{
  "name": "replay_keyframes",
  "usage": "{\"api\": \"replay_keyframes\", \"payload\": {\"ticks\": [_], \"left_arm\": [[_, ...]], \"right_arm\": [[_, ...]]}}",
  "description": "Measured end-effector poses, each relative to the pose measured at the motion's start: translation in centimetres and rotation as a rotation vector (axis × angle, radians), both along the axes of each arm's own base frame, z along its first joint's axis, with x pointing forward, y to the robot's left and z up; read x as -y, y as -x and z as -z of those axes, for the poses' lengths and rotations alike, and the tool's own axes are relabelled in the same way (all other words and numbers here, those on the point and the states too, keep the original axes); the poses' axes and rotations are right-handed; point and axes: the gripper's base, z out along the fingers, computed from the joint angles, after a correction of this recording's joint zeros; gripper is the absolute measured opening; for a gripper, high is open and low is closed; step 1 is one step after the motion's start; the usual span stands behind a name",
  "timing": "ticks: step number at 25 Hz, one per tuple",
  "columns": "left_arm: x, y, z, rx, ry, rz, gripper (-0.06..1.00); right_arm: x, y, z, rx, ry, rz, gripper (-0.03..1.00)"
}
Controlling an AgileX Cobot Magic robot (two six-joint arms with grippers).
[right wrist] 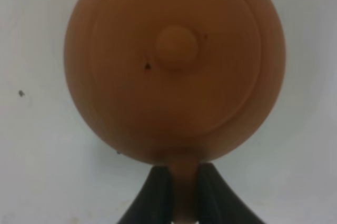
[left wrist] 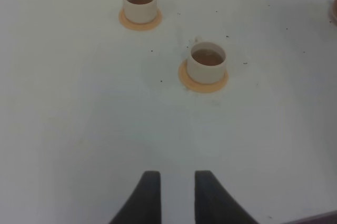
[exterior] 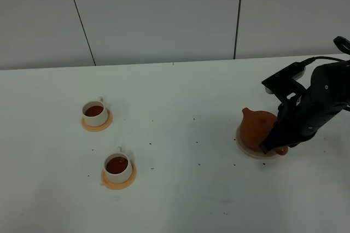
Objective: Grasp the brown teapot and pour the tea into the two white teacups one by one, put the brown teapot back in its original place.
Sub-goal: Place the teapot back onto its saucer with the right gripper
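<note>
The brown teapot (exterior: 258, 127) sits upright on the beige coaster (exterior: 247, 149) at the right of the table, spout pointing left. My right gripper (exterior: 273, 144) is shut on the teapot's loop handle (right wrist: 184, 192). The right wrist view looks down on the teapot's lid and knob (right wrist: 177, 44). The two white teacups (exterior: 95, 112) (exterior: 118, 166) stand on orange-tan saucers at the left, both holding dark tea. They also show in the left wrist view (left wrist: 140, 4) (left wrist: 207, 62). My left gripper (left wrist: 176, 192) is empty with its fingers a little apart, well short of the cups.
The white table (exterior: 180, 102) carries small dark specks around the cups and teapot. A grey panelled wall (exterior: 164, 14) runs along the table's far edge. The right arm (exterior: 322, 96) reaches in from the right edge.
</note>
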Motion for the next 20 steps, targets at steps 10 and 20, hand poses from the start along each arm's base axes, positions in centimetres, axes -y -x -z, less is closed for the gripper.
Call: {"api": "replay_keyframes", "payload": {"ticks": [10,20], "left_arm": [[0.00,0.00,0.00,0.000,0.000,0.000,0.23],[0.00,0.00,0.00,0.000,0.000,0.000,0.23]], "right_arm": [[-0.06,0.01,-0.01,-0.003,-0.009,0.007,0.10],[-0.19,-0.10,0.29,-0.003,-0.021,0.009,0.10]]}}
